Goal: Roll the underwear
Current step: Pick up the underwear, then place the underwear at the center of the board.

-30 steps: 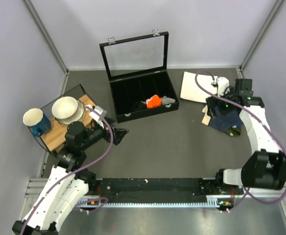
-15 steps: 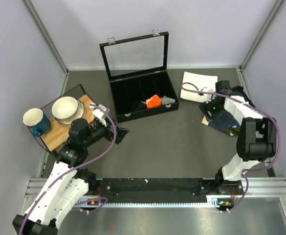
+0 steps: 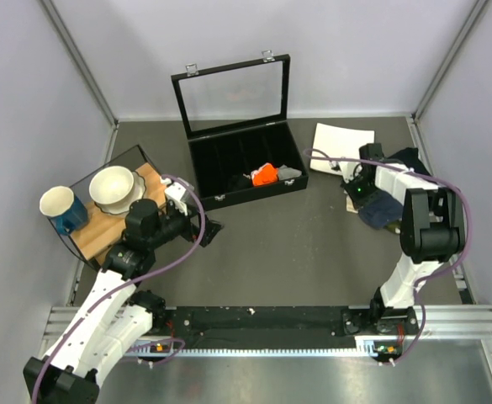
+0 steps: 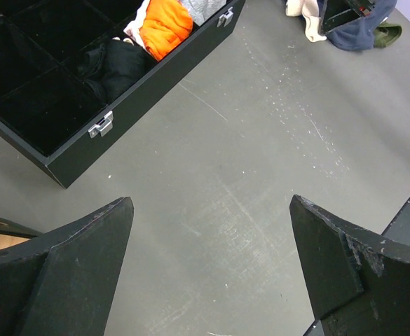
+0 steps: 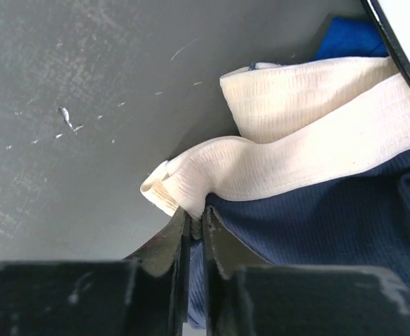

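1. A black case (image 3: 254, 192) lies on the dark grey table (image 3: 296, 261), its glass lid (image 3: 233, 95) standing open at the back.
2. Toward the case's right end, an orange cloth (image 3: 265, 174) sits just beside a grey cloth (image 3: 288, 172). A dark bundle (image 4: 113, 66), perhaps black fabric, lies left of the orange one.
3. Right of the case lies a flat white sheet (image 3: 340, 143).
4. Left of the case, a wooden board (image 3: 98, 229) bears a pale bowl (image 3: 116, 187), with a blue mug (image 3: 60, 208) just beside it.

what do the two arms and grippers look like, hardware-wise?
The left arm and right arm have white shell links with black joint housings. A purple cable loops along each. The left gripper has two broad black wedge-shaped fingers with scuffed edges; the right gripper has matching black fingers. A green light glows at the right wrist.
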Available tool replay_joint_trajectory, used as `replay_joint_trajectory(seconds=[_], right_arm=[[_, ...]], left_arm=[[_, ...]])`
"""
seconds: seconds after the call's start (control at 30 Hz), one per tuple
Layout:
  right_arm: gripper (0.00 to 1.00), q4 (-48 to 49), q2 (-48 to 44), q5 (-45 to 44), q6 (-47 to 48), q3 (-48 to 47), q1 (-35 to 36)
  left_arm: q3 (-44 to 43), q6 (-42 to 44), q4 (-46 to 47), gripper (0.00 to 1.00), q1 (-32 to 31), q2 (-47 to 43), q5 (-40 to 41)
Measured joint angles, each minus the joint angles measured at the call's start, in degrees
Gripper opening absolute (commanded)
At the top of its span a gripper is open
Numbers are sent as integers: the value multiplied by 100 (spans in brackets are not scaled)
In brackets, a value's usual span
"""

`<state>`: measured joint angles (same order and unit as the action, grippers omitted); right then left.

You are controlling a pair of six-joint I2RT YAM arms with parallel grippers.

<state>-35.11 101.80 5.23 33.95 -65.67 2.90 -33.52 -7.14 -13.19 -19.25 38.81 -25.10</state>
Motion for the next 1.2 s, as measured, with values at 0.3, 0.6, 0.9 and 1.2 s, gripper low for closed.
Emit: replay_joint_trajectory(seconds=[0.3, 0.6, 0.9, 1.2], right_arm=[[0, -306, -734, 887, 0, 142, 11], [9, -1886, -3123, 2802, 793, -201, 1204], [0, -2892, -2669, 3873, 1099, -944, 2599], [0, -2914, -2435, 4562, 1043, -1250, 2579]], left_arm=[[0, 26, -24, 99, 0, 11, -70], [0, 131, -7, 93, 0, 37, -435], [48, 278, 166, 89, 0, -28, -1193], [470, 254, 929, 99, -1027, 52, -1707]])
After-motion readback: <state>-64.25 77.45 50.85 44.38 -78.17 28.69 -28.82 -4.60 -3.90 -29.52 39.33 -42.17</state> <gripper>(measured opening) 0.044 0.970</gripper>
